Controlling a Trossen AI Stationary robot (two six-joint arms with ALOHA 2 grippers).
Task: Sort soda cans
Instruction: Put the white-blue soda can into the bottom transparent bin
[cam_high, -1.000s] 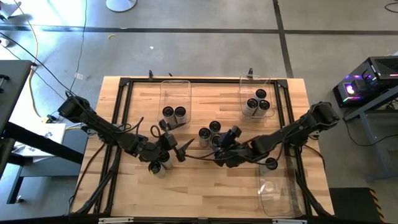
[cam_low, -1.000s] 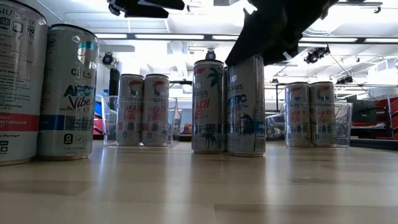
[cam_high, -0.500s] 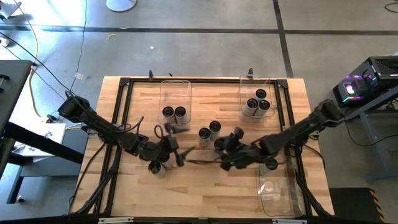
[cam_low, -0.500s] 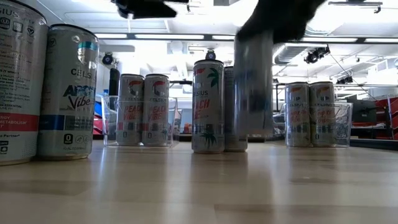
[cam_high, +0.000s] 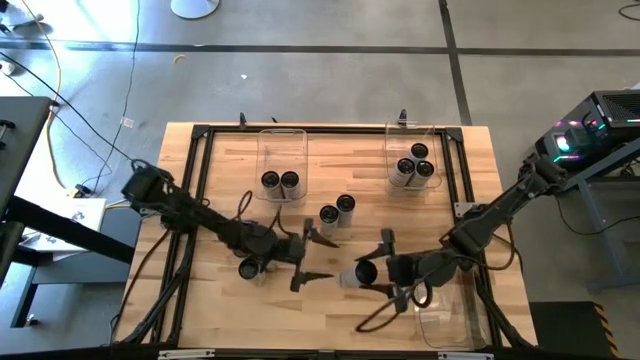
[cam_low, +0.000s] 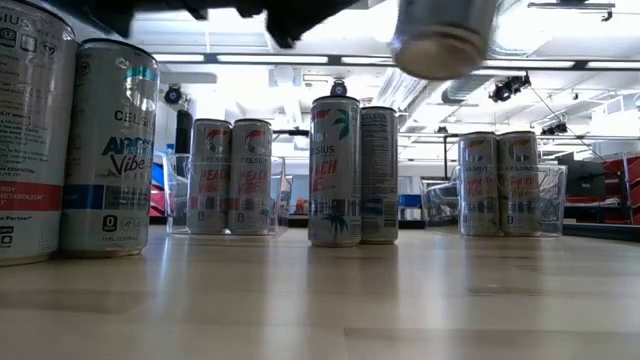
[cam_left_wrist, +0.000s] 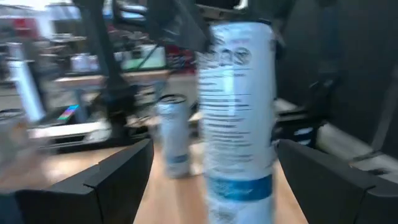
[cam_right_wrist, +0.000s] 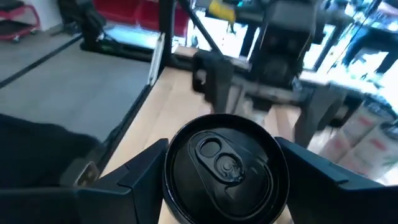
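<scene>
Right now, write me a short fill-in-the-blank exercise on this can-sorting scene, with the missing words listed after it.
1. The right gripper holds one soda can that is ____ the table, not standing on it.
2. The far-left bin holds ____ cans.
3. The far-right bin holds ____ cans.
4. The left gripper holds no can, and its fingers are ____.

Missing words: above; two; three; open
</scene>
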